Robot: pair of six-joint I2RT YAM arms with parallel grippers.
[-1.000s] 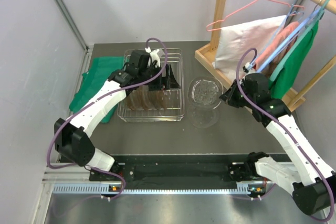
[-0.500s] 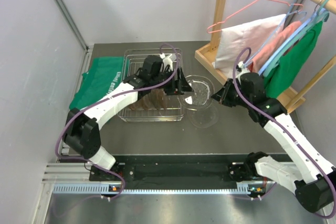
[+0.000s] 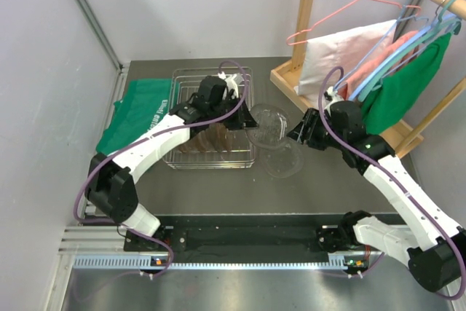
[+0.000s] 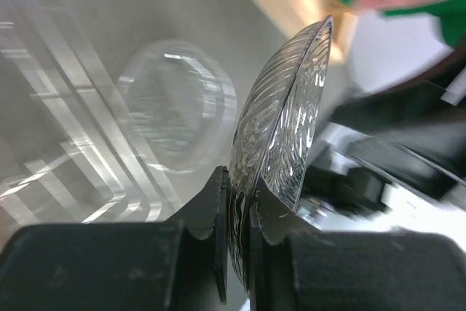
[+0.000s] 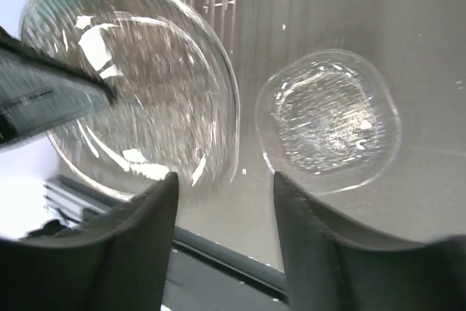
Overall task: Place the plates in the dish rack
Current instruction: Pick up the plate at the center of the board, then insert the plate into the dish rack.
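Pinched only at its edge by the left jaws, with the right jaws spread, the plate (image 4: 285,125) could be dropped and cracked.

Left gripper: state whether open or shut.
Left gripper is shut on the clear plate: in the left wrist view its fingers pinch the plate's rim.

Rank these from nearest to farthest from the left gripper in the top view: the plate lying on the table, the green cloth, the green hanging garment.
1. Plate lying on the table: just right of the left gripper.
2. Green cloth: left, past the dish rack.
3. Green hanging garment: far right.
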